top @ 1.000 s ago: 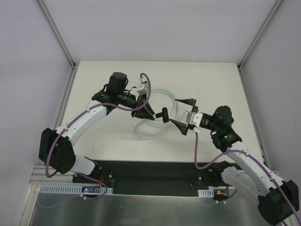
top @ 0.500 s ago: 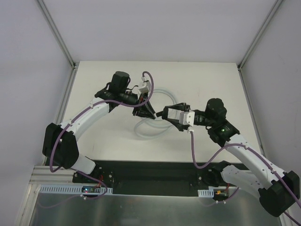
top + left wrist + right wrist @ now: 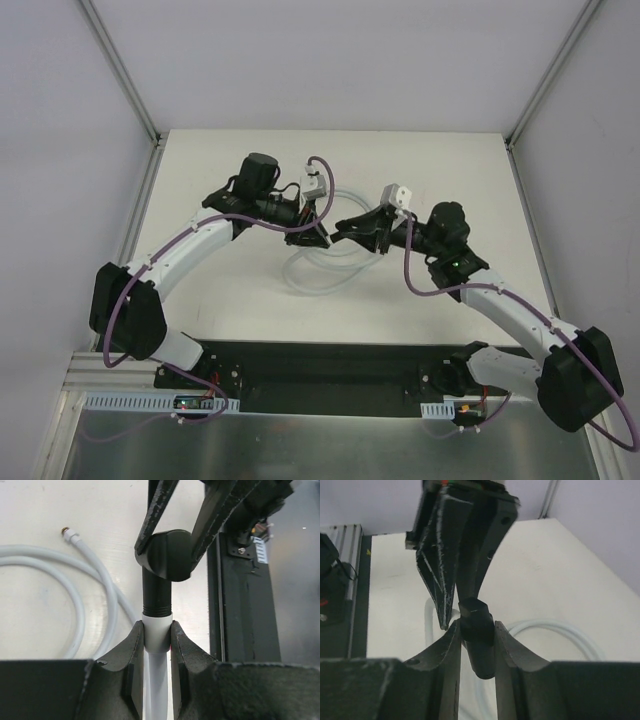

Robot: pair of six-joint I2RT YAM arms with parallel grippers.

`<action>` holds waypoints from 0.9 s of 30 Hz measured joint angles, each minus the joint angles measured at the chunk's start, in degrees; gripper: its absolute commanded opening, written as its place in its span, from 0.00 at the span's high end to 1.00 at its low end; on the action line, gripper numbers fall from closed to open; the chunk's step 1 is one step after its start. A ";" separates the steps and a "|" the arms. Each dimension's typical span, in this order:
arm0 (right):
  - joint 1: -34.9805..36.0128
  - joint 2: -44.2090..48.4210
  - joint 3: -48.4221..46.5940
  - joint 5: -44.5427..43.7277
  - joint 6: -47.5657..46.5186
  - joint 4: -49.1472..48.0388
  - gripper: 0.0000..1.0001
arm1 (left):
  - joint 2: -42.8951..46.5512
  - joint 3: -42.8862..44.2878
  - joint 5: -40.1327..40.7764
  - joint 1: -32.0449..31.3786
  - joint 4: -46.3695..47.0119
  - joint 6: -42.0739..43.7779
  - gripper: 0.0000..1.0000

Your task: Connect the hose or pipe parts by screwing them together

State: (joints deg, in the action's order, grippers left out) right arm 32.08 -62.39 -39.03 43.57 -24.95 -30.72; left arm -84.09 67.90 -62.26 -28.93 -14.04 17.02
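The white hose (image 3: 296,283) lies coiled on the table in the top view. My left gripper (image 3: 157,628) is shut on the hose's white end collar (image 3: 157,632), holding it off the table. The black connector (image 3: 157,592) sits in line with that collar, its threaded end right against it. My right gripper (image 3: 476,630) is shut on the connector's (image 3: 478,630) black head, and its fingers (image 3: 155,515) reach in from above in the left wrist view. The two grippers (image 3: 312,236) (image 3: 346,226) meet tip to tip over the table's middle. The hose's other end with its metal fitting (image 3: 66,531) lies loose.
Purple cables (image 3: 318,170) loop off both wrists close to the grippers. A black base rail (image 3: 320,365) runs along the near edge, seen beside the jaws as a dark rail (image 3: 240,605). Grey walls and metal posts (image 3: 120,75) enclose the table.
My right gripper swung left to the black connector, turned over and closed on it. My left gripper kept its hold on the hose end and barely moved.
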 measured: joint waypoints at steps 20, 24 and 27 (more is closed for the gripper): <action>-0.90 -3.63 -0.83 -20.92 62.45 2.97 0.23 | 5.16 -3.37 22.01 -5.51 5.55 5.27 1.00; -5.20 1.84 -0.72 -19.87 59.95 4.31 0.15 | 5.16 -3.76 21.03 -5.49 6.34 5.27 1.00; -7.52 7.91 0.04 -18.75 49.09 3.45 0.07 | 5.16 -3.89 18.25 -5.27 6.29 4.55 1.00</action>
State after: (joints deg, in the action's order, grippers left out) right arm 24.56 -54.48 -38.98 24.82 24.14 -27.27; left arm -78.94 64.01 -44.01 -34.20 -7.75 21.56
